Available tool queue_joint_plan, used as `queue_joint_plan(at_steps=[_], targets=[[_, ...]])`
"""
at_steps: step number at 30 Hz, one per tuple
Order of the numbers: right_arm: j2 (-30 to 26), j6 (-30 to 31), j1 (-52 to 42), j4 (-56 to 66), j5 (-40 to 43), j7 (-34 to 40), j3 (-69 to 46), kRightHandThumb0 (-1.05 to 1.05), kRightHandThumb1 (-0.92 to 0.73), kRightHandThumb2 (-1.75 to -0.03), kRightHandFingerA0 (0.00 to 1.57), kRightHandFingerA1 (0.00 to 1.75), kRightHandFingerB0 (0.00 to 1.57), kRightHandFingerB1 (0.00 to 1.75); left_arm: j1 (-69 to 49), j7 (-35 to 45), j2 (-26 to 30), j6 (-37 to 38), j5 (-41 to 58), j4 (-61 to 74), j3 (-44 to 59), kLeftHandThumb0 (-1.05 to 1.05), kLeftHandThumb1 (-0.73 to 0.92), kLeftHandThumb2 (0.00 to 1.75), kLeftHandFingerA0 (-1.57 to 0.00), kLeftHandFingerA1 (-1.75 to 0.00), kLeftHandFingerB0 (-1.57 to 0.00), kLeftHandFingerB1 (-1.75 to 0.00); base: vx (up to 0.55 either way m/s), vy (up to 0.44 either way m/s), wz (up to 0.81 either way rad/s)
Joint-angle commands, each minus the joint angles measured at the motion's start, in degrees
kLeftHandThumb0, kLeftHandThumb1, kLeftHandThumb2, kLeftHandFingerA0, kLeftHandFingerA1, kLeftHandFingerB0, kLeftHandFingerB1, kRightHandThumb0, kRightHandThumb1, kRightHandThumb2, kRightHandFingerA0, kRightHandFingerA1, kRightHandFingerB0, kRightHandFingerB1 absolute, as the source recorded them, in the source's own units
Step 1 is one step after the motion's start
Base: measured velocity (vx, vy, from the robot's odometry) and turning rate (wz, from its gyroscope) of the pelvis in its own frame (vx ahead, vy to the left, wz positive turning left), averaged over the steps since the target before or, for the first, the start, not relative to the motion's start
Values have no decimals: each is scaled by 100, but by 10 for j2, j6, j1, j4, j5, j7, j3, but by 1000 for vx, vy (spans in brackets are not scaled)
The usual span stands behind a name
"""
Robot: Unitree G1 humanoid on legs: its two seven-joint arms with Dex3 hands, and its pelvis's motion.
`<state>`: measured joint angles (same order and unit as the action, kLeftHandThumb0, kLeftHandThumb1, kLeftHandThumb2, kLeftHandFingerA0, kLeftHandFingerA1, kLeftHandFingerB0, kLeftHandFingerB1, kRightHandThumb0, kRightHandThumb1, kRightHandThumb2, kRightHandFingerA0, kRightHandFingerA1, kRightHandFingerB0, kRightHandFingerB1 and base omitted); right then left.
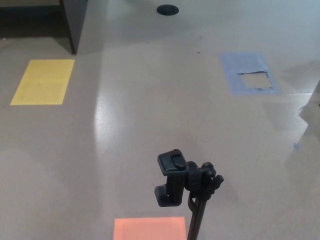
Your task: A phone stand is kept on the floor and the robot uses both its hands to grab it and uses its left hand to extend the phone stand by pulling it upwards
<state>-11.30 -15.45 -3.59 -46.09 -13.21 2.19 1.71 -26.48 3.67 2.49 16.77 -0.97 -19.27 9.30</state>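
A black phone stand (186, 186) rises from the bottom edge of the head view, a little right of centre. Its clamp head (172, 178) sits at the top, with a knob joint (209, 180) beside it on the right. The thin pole (196, 220) runs down out of the picture, so the base is hidden. Neither of my hands shows in this view, and nothing touches the stand.
Coloured patches mark the grey floor: orange (149, 228) just left of the pole, yellow (44, 81) at far left, and torn blue (248, 73) at upper right. A dark furniture panel (75, 22) stands at top left. A black disc (167, 9) lies at the top.
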Motion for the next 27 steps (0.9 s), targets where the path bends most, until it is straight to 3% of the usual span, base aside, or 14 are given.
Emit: queue_joint_plan(at_steps=[1, 2, 4, 10, 11, 13, 15, 17, 18, 20, 21, 24, 25, 27], targets=[[-24, -204, 12, 59, -50, 92, 14, -105, -69, -70, 6, 81, 0, 48, -71, -18, -46, 184, 87, 205, 42, -82, 63, 93, -25, -42, -10, -39, 0, 0, 0], [-22, -195, 13, 81, -71, 94, 33, -105, -50, -104, 3, 63, 0, 44, -73, -2, -48, 167, 85, 250, 15, -81, 63, 92, -23, -41, -10, -38, 0, 0, 0], [-18, -176, 10, 109, -94, 94, 52, -105, -52, -103, 0, 60, 0, 45, -71, 13, -51, 137, 85, 306, -22, -81, 72, 63, -28, -30, -13, -27, 0, 0, 0], [2, -121, 20, 165, -113, 65, 96, -102, -59, -108, 0, 55, 0, 42, -26, 5, -91, 62, 25, 437, -156, -77, 69, 62, -22, -31, -5, -22, 0, 0, 0], [3, -121, 25, 161, -119, 72, 102, -105, -68, -69, 0, 58, 0, 21, -20, 6, -96, 51, 28, 444, -169, -79, 55, 88, -13, -43, -3, -19, 0, 0, 0], [8, -121, 38, 153, -129, 82, 116, -105, -53, -104, 0, 50, 0, 42, -5, 0, -117, 33, 33, 451, -204, -77, 54, 86, -10, -42, -3, -16, 0, 0, 0], [16, -118, 46, 150, -123, 77, 123, -105, -68, -67, 0, 48, 0, 18, 17, -10, -129, 12, -4, 452, -223, -90, 62, 90, -8, -24, 0, 0, 0, 0, 0], [22, -117, 55, 145, -124, 79, 133, -105, -69, -67, 0, 47, 0, 17, 38, -19, -150, -22, -4, 456, -247, -92, 61, 88, -15, -19, 0, 0, 0, 0, 0], [25, -112, 60, 144, -124, 81, 137, -100, -61, -109, 0, 47, 0, 41, 44, -23, -159, -44, 6, 464, -260, -95, 63, 89, -5, -13, 0, -1, 0, 0, 0], [29, -95, 72, 146, -133, 89, 147, -105, -67, -67, 0, 52, 0, 15, 59, -29, -172, -90, 19, 485, -280, -97, 65, 91, -16, -7, 0, 0, 0, 0, 0], [31, -91, 77, 145, -135, 93, 150, -105, -52, -100, 0, 52, 0, 39, 63, -29, -174, -103, 26, 492, -285, -97, 65, 92, -15, -4, 0, -2, 0, 0, 0], [36, -91, 91, 131, -151, 118, 164, -105, -54, -103, 0, 53, 0, 38, 74, -37, -172, -174, 64, 527, -308, -95, 65, 94, -7, -4, 0, -6, 0, 0, 0], [38, -92, 93, 128, -150, 119, 167, -105, -68, -68, 0, 66, 0, 23, 79, -36, -168, -192, 70, 535, -312, -92, 65, 96, -2, -7, 0, -11, 0, 0, 0], [46, -97, 101, 123, -142, 115, 169, -105, -52, -101, 0, 58, 0, 43, 102, -35, -165, -248, 82, 549, -317, -95, 64, 98, -1, -9, 0, -11, 0, 0, 0]])
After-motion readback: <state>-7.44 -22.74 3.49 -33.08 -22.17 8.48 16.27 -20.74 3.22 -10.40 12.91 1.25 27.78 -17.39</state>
